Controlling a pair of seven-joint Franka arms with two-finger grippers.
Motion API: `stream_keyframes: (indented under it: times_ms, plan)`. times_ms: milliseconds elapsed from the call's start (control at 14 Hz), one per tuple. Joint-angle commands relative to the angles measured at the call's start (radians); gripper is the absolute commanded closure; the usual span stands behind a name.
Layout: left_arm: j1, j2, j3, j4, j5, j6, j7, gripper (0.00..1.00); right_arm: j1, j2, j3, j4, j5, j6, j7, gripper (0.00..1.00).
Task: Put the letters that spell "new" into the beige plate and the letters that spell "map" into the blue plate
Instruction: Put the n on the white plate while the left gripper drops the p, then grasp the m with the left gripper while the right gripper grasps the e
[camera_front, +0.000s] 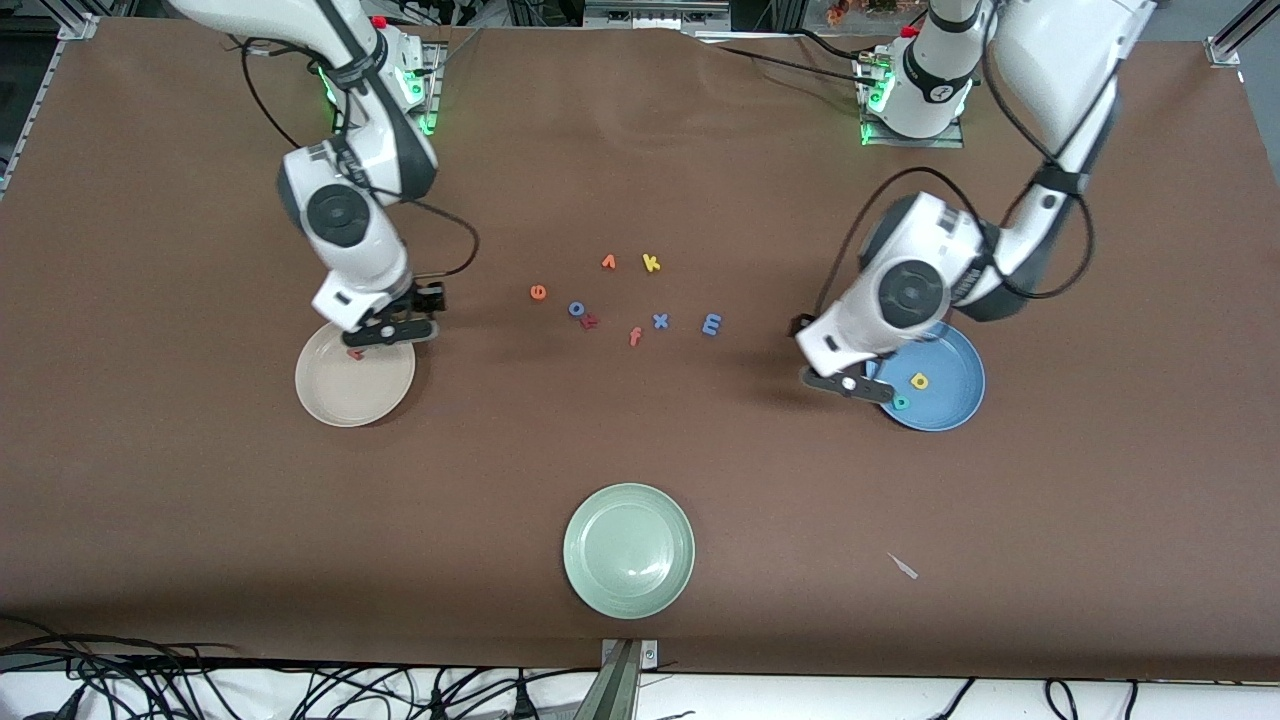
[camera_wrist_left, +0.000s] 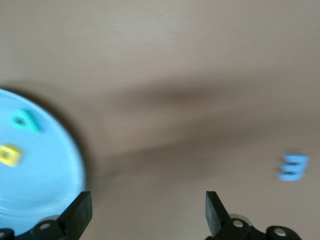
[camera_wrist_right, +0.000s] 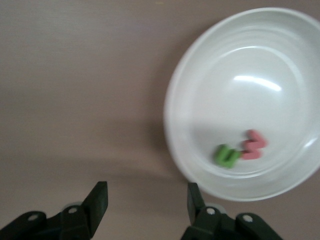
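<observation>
Fetching the blue m (camera_front: 711, 323) and orange e (camera_front: 538, 292) from the mid-table cluster comes next, I judge: the left gripper (camera_front: 848, 384), wide and empty, hangs at the blue plate (camera_front: 950, 395) edge, and the right gripper (camera_front: 392, 331), parted and empty, over the beige plate (camera_front: 340, 395) rim.

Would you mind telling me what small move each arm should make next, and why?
Probably the left tool, open and empty by the blue plate, should go to the blue m on the table: teal p and yellow a are already in. The right tool, open over the beige plate, should fetch the orange e.
</observation>
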Motion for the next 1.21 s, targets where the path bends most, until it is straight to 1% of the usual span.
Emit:
stream_keyframes:
  times_ms: [0, 71, 142, 214, 285, 427, 570, 712, 926, 997, 1068, 1139]
  plan:
    - [-0.115, 0.060, 0.006, 0.075, 0.022, -0.003, -0.162, 0.00, -0.001, -0.020, 0.131, -0.018, 0.014, 0.004, 0.205, 0.25]
    - [-0.146, 0.088, 0.006, 0.099, 0.028, -0.002, -0.219, 0.00, 0.000, -0.010, 0.177, -0.016, 0.013, 0.010, 0.288, 0.25]
    - [-0.179, 0.113, 0.006, 0.116, 0.030, 0.008, -0.253, 0.00, 0.000, -0.002, 0.206, -0.012, 0.011, 0.014, 0.342, 0.25]
    - [-0.209, 0.131, 0.007, 0.119, 0.030, 0.055, -0.256, 0.00, 0.002, 0.007, 0.222, -0.003, 0.011, 0.020, 0.370, 0.25]
    - [-0.227, 0.146, 0.007, 0.109, 0.030, 0.092, -0.259, 0.00, 0.003, 0.020, 0.228, 0.011, 0.011, 0.020, 0.385, 0.26]
    - [-0.233, 0.177, 0.010, 0.109, 0.047, 0.105, -0.256, 0.00, 0.043, 0.049, 0.229, 0.043, 0.010, 0.023, 0.427, 0.26]
    - [-0.233, 0.205, 0.007, 0.107, 0.145, 0.105, -0.259, 0.00, 0.083, 0.081, 0.228, 0.047, -0.003, 0.070, 0.489, 0.26]
    - [-0.235, 0.228, 0.007, 0.107, 0.151, 0.125, -0.262, 0.00, 0.085, 0.109, 0.226, 0.047, -0.007, 0.112, 0.496, 0.26]
    - [-0.241, 0.245, 0.007, 0.106, 0.151, 0.129, -0.264, 0.00, 0.085, 0.138, 0.222, 0.045, -0.044, 0.142, 0.497, 0.27]
    - [-0.241, 0.246, 0.007, 0.106, 0.153, 0.131, -0.264, 0.07, 0.083, 0.148, 0.211, 0.044, -0.064, 0.155, 0.497, 0.27]
    - [-0.243, 0.248, 0.007, 0.106, 0.153, 0.131, -0.262, 0.33, 0.085, 0.159, 0.200, 0.041, -0.081, 0.171, 0.497, 0.27]
    - [-0.241, 0.246, 0.007, 0.106, 0.151, 0.137, -0.264, 0.65, 0.085, 0.170, 0.197, 0.040, -0.084, 0.185, 0.497, 0.27]
